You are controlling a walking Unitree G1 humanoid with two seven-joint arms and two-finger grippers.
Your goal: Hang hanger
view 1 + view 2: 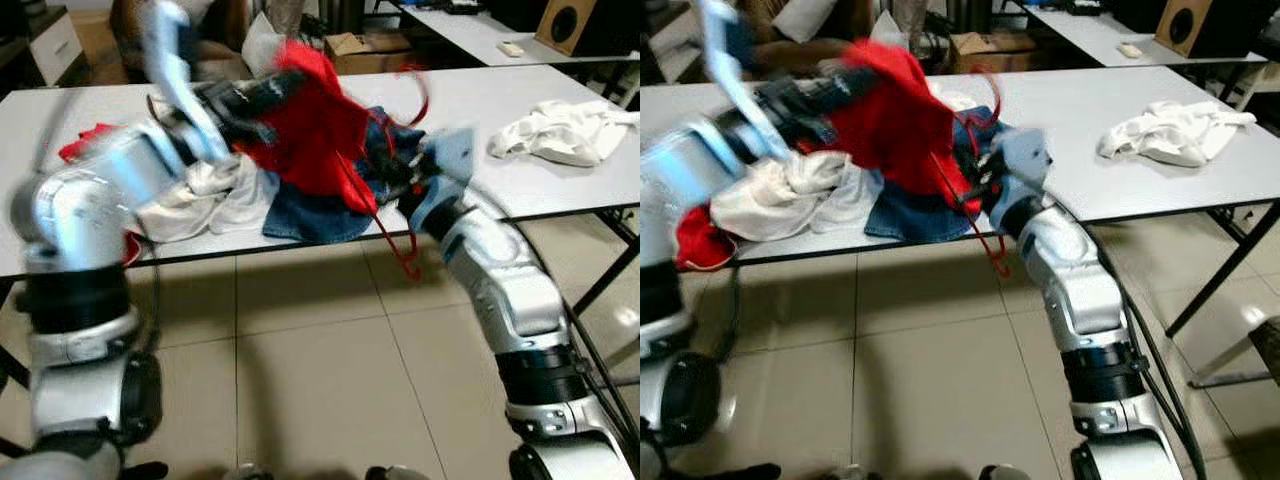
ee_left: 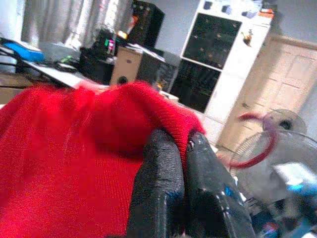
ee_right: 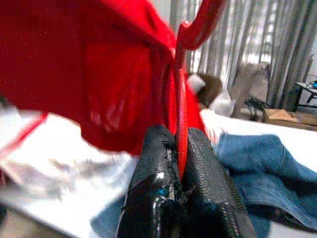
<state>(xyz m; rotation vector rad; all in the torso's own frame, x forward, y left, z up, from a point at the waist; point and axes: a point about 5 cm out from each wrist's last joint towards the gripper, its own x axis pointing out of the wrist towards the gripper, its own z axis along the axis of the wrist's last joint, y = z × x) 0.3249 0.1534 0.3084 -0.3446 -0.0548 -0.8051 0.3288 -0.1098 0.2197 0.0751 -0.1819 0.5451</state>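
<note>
Hanger, red, above a cluttered white table, tiled floor below.

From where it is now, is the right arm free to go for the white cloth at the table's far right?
Probably not yet: the right gripper is shut on the red hanger, tangled with the red garment. The table toward the white cloth looks open.

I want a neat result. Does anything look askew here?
Yes. The red garment hangs bunched and lopsided on the red hanger, pinched by the left gripper while the right gripper clamps the hanger's bar.
</note>
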